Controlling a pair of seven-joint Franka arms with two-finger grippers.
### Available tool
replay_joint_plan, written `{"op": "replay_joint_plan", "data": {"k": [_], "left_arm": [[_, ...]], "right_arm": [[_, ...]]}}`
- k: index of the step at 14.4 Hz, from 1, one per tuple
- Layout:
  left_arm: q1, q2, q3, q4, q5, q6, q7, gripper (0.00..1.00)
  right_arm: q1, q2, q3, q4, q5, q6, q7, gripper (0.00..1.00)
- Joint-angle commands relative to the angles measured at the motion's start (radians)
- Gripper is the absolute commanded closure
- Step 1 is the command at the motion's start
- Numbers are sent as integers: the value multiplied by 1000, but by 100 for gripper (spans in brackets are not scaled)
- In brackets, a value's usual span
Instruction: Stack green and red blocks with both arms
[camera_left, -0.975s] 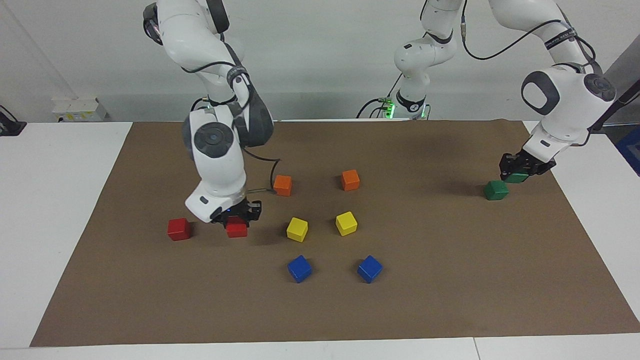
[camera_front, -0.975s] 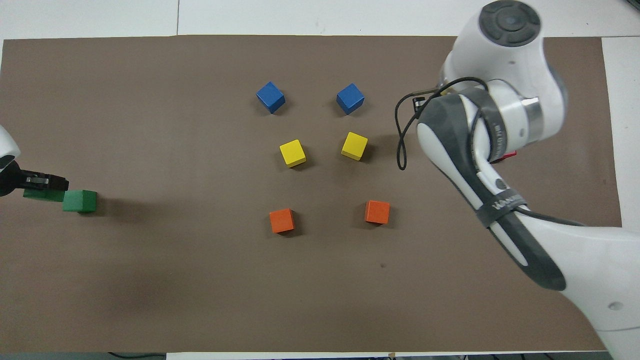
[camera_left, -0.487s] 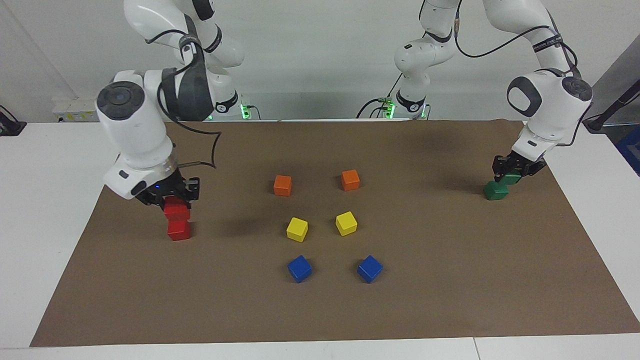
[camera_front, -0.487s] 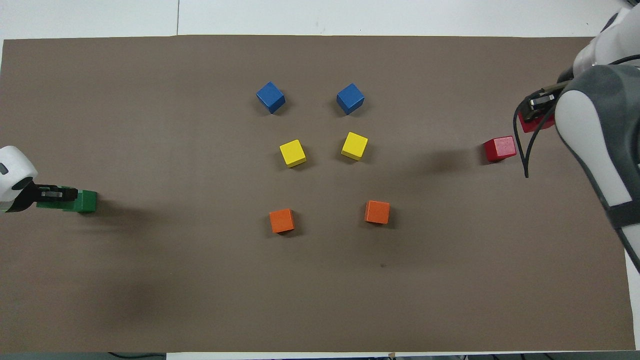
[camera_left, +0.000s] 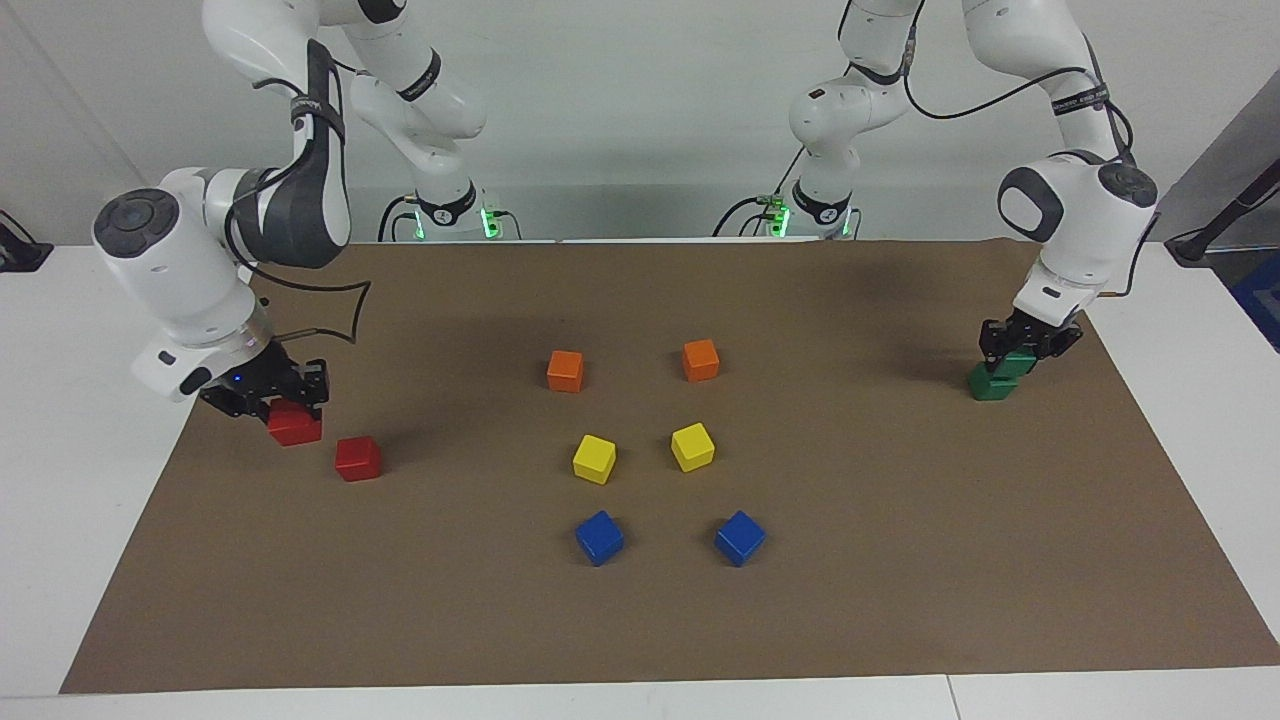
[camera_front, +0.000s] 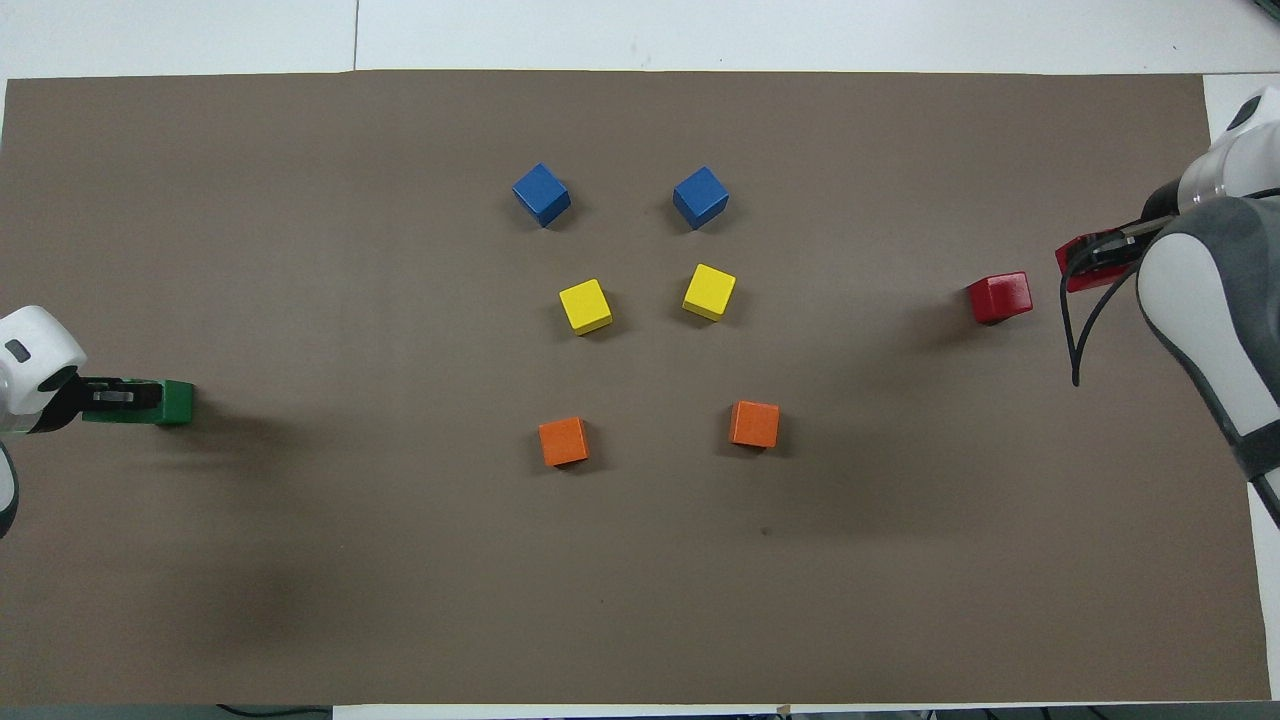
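My right gripper (camera_left: 290, 405) is shut on a red block (camera_left: 296, 430) and holds it well above the mat, beside the loose red block (camera_left: 357, 458), toward the right arm's end of the table. In the overhead view the held block (camera_front: 1072, 275) shows under that gripper (camera_front: 1105, 250), apart from the loose one (camera_front: 1000, 297). My left gripper (camera_left: 1022, 348) is shut on a green block (camera_left: 1022, 365) and holds it partly over the second green block (camera_left: 988, 385), which lies on the mat (camera_front: 178, 403). I cannot tell if the two green blocks touch.
Two orange cubes (camera_left: 565, 371) (camera_left: 701, 360), two yellow cubes (camera_left: 595, 459) (camera_left: 692, 446) and two blue cubes (camera_left: 599, 537) (camera_left: 739, 538) lie in pairs in the middle of the brown mat (camera_left: 640, 620). White table shows around the mat.
My right gripper has carried its red block from the mat's middle side of the loose red block toward the right arm's end of the mat. My left gripper has moved its green block further over the lying one.
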Motion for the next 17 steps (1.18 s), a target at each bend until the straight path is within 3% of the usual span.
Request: {"op": "replay_joint_plan", "data": {"k": [1, 4, 9, 17], "left_arm": [[14, 9, -6, -17, -25, 38, 23, 100], [14, 9, -6, -20, -28, 38, 21, 100], [17, 8, -6, -26, -35, 41, 21, 100], [25, 28, -6, -26, -35, 63, 23, 100]], "right_arm": [[-23, -82, 13, -110, 66, 39, -21, 100], [-23, -139, 11, -171, 72, 43, -4, 100], [-16, -144, 11, -208, 72, 107, -4, 100], [6, -66, 14, -219, 70, 261, -14, 100]]}}
